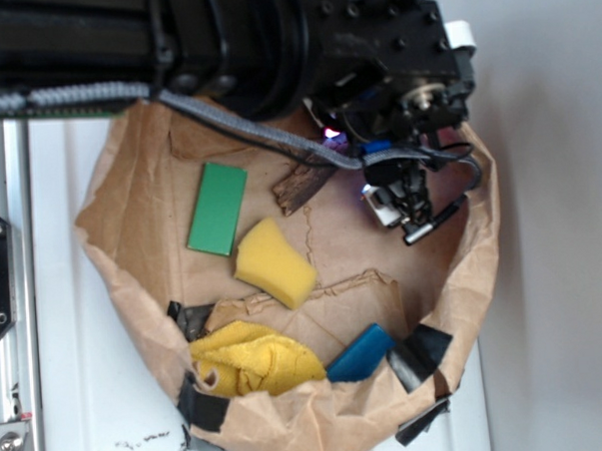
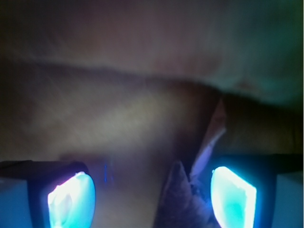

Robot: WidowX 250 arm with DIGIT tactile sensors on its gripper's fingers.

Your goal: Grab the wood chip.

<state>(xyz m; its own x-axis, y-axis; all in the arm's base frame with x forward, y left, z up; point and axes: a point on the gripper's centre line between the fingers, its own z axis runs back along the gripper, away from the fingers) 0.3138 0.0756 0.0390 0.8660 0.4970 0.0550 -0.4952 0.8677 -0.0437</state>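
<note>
Closest to your wrist camera, the two glowing blue fingertip pads point(image 2: 71, 199) stand spread wide with nothing held between them, so the black gripper point(image 1: 412, 213) is released. Between the pads, nearer the right one, a dark pointed tip pokes up from the bottom edge; that looks like the dark brown splintered wood chip point(image 2: 178, 199), though the view is blurred and dim. Beyond it you see only creased paper.

From the exterior view, the wood chip point(image 1: 301, 186) lies flat on the floor of the crumpled brown paper bag point(image 1: 119, 183), partly under the grey braided cable point(image 1: 247, 128), with the flat green rectangular block point(image 1: 217, 208) just beside it and the yellow foam sponge point(image 1: 274, 264) near. The gripper sits off to the chip's side, toward the bag's wall.

Your risks: the chip is thin and flat, so the pads may close above it or pinch bag paper instead. A torn paper flap could be mistaken for it. The cable may drag across the chip and shift it.
</note>
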